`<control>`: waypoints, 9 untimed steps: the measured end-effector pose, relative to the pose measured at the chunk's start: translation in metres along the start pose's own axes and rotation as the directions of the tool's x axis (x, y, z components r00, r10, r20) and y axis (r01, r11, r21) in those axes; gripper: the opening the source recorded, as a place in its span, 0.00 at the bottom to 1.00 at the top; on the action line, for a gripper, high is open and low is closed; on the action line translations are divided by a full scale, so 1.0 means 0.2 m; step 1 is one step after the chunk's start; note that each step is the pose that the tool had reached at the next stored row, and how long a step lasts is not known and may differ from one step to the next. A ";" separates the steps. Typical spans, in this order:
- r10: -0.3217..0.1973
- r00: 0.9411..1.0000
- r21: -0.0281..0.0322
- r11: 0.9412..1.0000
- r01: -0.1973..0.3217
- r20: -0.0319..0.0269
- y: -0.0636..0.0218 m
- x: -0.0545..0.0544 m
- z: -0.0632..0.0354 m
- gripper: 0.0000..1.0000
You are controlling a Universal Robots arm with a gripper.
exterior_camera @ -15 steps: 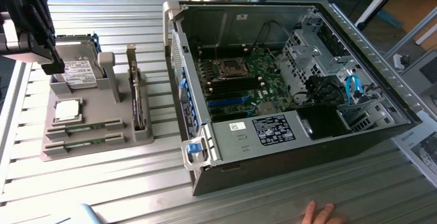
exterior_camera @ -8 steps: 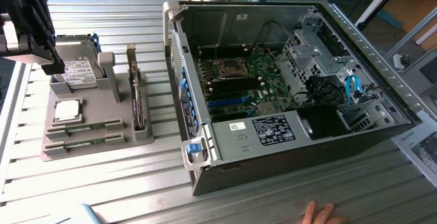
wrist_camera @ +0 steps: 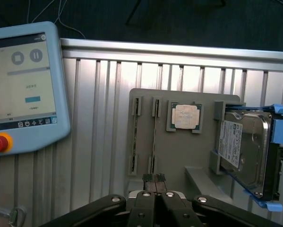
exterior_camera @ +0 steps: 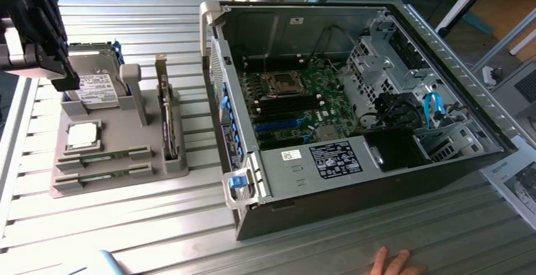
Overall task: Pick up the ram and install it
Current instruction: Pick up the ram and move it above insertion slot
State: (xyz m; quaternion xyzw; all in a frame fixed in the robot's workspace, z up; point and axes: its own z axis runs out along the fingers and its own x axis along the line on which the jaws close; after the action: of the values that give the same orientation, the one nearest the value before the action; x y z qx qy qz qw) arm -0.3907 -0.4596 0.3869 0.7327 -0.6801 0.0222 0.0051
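Two ram sticks [wrist_camera: 154,135] [exterior_camera: 105,157] stand on edge in parallel slots of the grey holder [wrist_camera: 179,161] [exterior_camera: 100,187]; they are thin green boards. My gripper [wrist_camera: 154,178] hangs above the holder, close to the end of the sticks, with its fingers pressed together and nothing between them. In the exterior view the gripper [exterior_camera: 63,80] is the black body at that view's far left, over the hard drive end of the holder. The open computer case [exterior_camera: 469,99] lies on its side at that view's right, with the motherboard [exterior_camera: 293,99] exposed.
The holder also carries a silver-topped processor [wrist_camera: 185,116], a hard drive [wrist_camera: 245,151] in a blue frame and an upright expansion card [exterior_camera: 167,121]. A teach pendant [wrist_camera: 23,90] lies on the ribbed metal table beside the holder. A person's hand [exterior_camera: 393,262] rests at the table's front edge.
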 end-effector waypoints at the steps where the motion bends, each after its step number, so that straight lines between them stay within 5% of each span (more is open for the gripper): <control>1: 0.000 1.000 0.000 1.000 0.000 0.001 0.000 0.00 0.000 0.11; 9: 0.000 1.000 -0.004 1.000 0.000 0.004 -0.003 0.00 0.000 0.11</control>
State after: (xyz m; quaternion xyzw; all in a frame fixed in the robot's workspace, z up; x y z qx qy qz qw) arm -0.3902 -0.4598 0.3869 0.7328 -0.6801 0.0193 0.0054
